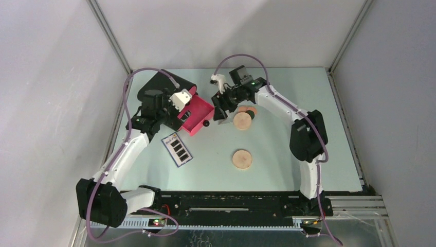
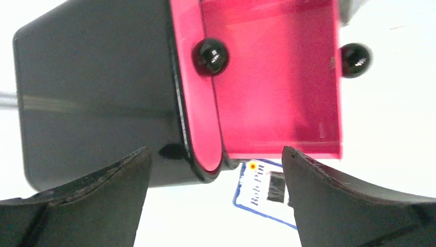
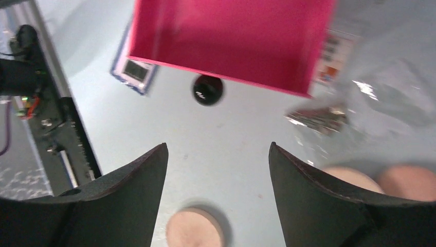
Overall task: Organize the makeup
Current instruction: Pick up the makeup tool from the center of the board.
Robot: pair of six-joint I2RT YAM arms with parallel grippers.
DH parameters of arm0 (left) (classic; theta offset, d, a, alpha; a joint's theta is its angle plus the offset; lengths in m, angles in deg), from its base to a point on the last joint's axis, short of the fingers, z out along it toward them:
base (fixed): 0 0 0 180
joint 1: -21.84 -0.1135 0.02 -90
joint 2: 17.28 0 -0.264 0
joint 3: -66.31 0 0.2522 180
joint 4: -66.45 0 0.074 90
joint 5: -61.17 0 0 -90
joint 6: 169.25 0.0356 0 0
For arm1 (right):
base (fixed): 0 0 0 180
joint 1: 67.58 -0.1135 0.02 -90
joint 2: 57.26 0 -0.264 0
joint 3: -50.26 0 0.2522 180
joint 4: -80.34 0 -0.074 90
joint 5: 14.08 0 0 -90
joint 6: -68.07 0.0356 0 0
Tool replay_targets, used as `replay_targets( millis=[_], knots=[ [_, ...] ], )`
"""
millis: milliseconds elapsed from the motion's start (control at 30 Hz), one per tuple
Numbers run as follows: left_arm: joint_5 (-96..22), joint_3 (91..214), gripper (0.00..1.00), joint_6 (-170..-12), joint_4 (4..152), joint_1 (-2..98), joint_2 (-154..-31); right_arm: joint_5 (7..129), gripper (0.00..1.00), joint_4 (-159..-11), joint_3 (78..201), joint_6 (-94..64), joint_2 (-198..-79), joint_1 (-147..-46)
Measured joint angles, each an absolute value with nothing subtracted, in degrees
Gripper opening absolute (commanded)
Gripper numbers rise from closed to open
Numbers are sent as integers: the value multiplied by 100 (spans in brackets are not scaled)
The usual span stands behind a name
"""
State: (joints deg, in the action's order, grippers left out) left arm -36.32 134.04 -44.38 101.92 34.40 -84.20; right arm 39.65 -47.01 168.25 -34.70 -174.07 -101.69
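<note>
Only one label is legible
The white, blue-edged card [image 2: 255,191] carries the words "Bob Pin" in dark letters; print elsewhere is too blurred to read.

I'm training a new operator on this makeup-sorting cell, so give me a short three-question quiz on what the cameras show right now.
1. True or false: the pink drawer stands pulled out of the black box.
2. How many tan discs lie on the table? A) one B) two C) three
3. Fill in: the right gripper has its jaws ____, with nothing between them.

Key: 1 true; 2 B; 3 open.
</note>
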Motion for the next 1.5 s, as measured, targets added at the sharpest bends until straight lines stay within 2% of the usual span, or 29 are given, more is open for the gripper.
replay_targets(
  millis=[333, 600, 800, 933, 1133, 1200, 1333, 1367, 1500],
  knots=[
    [-4840, 14095, 97, -4805, 11126, 3466, -8347, 5169, 82, -4694, 16355, -3890, -17110, -9432],
    [-5004, 14104, 97, -4891, 11375, 3650, -8323, 5812, 82, -4499, 16632, -3973, -17593, -8971],
    [-4965, 14104, 97, -4891, 11423, 3757, -8317, 5912, 77, -4274, 16685, -4032, -18047, -8938],
    [-4856, 14104, 97, -4891, 11427, 3827, -8297, 5912, 68, -4169, 16683, -4082, -18218, -8958],
    [-4740, 14104, 97, -4893, 11427, 3925, -8247, 5877, 50, -4196, 16602, -4115, -18240, -8995],
    [-4700, 14104, 97, -4893, 11427, 3936, -8240, 5862, 40, -4204, 16512, -4117, -18240, -9008],
    [-4620, 14104, 97, -4893, 11427, 3945, -8238, 5831, 4, -4198, 16414, -4137, -18240, -9013],
    [-4582, 14104, 97, -4895, 11427, 3947, -8238, 5818, 0, -4202, 16414, -4144, -18240, -9011],
    [-4429, 14106, 98, -4943, 11425, 3949, -8238, 5685, 0, -4202, 16414, -4106, -18185, -8984]
  ],
)
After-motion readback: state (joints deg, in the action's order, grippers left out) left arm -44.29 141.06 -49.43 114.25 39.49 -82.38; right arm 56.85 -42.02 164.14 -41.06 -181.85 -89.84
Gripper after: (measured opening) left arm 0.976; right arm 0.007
